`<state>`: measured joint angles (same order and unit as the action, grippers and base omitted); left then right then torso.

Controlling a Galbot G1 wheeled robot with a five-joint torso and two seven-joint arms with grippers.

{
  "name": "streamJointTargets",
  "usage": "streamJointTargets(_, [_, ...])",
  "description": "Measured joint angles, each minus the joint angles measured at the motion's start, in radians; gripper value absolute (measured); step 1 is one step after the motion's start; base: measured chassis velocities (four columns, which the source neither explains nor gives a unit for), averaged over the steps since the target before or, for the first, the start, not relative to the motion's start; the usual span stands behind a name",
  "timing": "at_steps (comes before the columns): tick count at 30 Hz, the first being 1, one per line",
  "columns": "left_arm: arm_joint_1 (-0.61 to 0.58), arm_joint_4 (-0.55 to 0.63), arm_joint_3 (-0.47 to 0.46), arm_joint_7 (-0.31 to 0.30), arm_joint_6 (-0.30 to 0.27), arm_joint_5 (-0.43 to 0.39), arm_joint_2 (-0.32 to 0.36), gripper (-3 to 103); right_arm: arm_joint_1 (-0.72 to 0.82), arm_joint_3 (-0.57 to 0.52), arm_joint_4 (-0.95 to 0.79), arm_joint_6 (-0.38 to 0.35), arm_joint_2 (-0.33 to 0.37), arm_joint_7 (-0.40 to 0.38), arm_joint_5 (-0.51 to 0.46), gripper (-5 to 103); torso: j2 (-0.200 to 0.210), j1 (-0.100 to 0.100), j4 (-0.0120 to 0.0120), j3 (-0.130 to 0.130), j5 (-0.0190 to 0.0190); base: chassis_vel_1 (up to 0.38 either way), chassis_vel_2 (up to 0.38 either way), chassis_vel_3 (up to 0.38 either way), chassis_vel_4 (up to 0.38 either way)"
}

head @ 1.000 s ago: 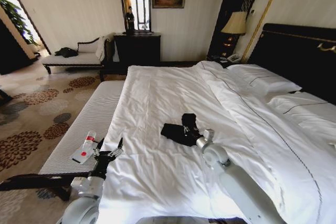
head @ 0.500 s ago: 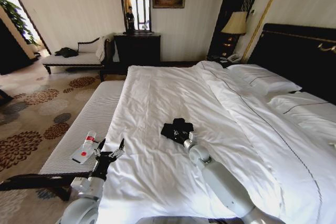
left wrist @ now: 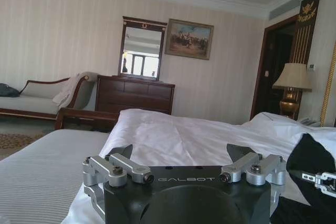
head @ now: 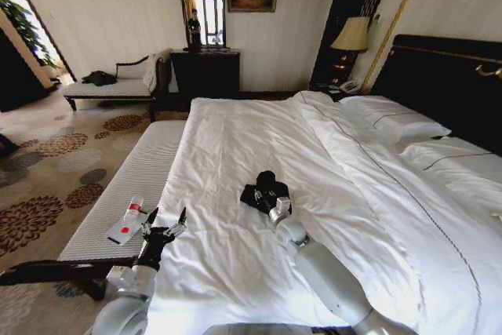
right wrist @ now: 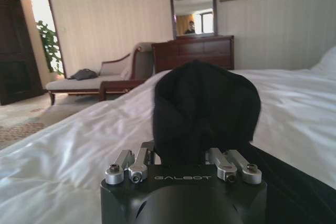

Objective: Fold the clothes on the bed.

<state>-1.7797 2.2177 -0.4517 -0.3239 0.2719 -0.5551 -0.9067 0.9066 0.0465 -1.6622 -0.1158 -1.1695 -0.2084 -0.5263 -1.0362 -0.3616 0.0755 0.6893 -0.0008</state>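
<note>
The clothes (head: 259,192) lie as a small black bunch on the white duvet, near the middle of the bed (head: 235,131). My right gripper (head: 272,198) is on the near edge of them. In the right wrist view the right gripper (right wrist: 184,153) is partly open and opening on the clothes (right wrist: 205,103), which stand up in a rounded fold between the fingers. My left gripper (head: 162,223) hovers open at the bed's left edge, well apart from the black fabric. From the left wrist view, the left gripper (left wrist: 178,156) holds nothing, with the clothes (left wrist: 310,156) off to one side.
A grey striped bench (head: 145,166) runs along the bed's left side, with a white and red object (head: 125,225) on it. White pillows (head: 392,119) and a dark headboard (head: 447,76) stand at the right. A chaise (head: 118,84), dresser (head: 205,72) and lamp (head: 351,35) line the far wall.
My right arm has swung left and a little farther onto the bed, gathering the spread black fabric into a tighter bunch. The left arm has stayed in place.
</note>
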Motion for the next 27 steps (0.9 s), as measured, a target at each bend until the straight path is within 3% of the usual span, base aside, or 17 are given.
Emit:
streamJointTargets(3, [0.000, 0.000, 0.001, 0.004, -0.003, 0.002, -0.007, 100, 0.009, 0.037, -0.020, 0.037, 0.029, 0.036, 0.022, 54, 0.000, 0.000, 0.0000, 0.000, 0.0002, 0.000, 0.000, 0.000, 0.000])
streamJointTargets(5, [0.000, 0.001, 0.000, 0.004, -0.003, 0.002, -0.007, 100, 0.013, 0.047, -0.020, 0.045, 0.036, 0.046, 0.034, 54, 0.000, 0.000, 0.0001, 0.000, 0.0002, 0.000, 0.000, 0.000, 0.000])
streamJointTargets(6, [0.000, 0.004, -0.001, 0.004, -0.003, 0.002, -0.007, 100, 0.023, 0.059, -0.014, 0.067, 0.040, 0.063, 0.060, 65, 0.000, 0.000, 0.0003, 0.000, 0.0003, 0.000, 0.000, 0.000, 0.000])
streamJointTargets(7, [0.000, 0.005, -0.004, 0.004, -0.003, 0.001, -0.007, 100, 0.028, 0.061, -0.012, 0.075, 0.039, 0.069, 0.070, 65, 0.000, 0.000, 0.0003, 0.000, 0.0003, 0.000, 0.000, 0.000, 0.000])
streamJointTargets(10, [-0.004, 0.005, -0.007, 0.005, -0.003, 0.001, -0.006, 100, 0.049, 0.038, -0.026, 0.084, 0.023, 0.068, 0.058, 82, 0.000, 0.000, -0.0001, 0.000, 0.0005, 0.000, 0.000, 0.000, 0.000])
streamJointTargets(12, [-0.002, 0.004, -0.007, 0.006, -0.003, 0.001, -0.007, 100, 0.057, 0.015, -0.038, 0.084, 0.020, 0.061, 0.043, 82, 0.000, 0.000, -0.0004, 0.000, 0.0005, 0.000, 0.000, 0.000, 0.000])
streamJointTargets(16, [0.033, -0.029, 0.003, -0.016, -0.015, 0.035, -0.018, 100, 0.110, -0.122, -0.083, 0.087, 0.061, 0.022, -0.007, 99, 0.000, 0.000, -0.0002, 0.000, 0.0005, 0.000, 0.000, 0.000, 0.000])
streamJointTargets(20, [0.067, -0.058, 0.014, -0.063, -0.054, 0.064, -0.029, 100, 0.176, -0.234, -0.119, 0.097, 0.127, -0.001, -0.012, 100, 0.000, 0.000, 0.0006, 0.000, 0.0007, 0.000, 0.000, 0.000, 0.000])
streamJointTargets(21, [0.072, -0.062, 0.009, -0.059, -0.090, 0.068, -0.038, 100, 0.241, -0.323, -0.157, 0.106, 0.155, -0.006, -0.002, 100, 0.000, 0.000, 0.0006, 0.000, 0.0005, 0.000, 0.000, 0.000, 0.000])
streamJointTargets(23, [0.071, -0.062, 0.003, -0.049, -0.109, 0.071, -0.043, 100, 0.278, -0.367, -0.177, 0.107, 0.163, -0.008, 0.006, 100, 0.000, 0.000, 0.0004, 0.000, 0.0004, 0.000, 0.000, 0.000, 0.000])
streamJointTargets(27, [0.076, -0.059, -0.003, -0.033, -0.128, 0.135, -0.062, 100, 0.502, -0.578, -0.297, 0.147, 0.161, 0.000, 0.098, 100, 0.000, 0.000, 0.0006, 0.000, 0.0004, 0.000, 0.000, 0.000, 0.000])
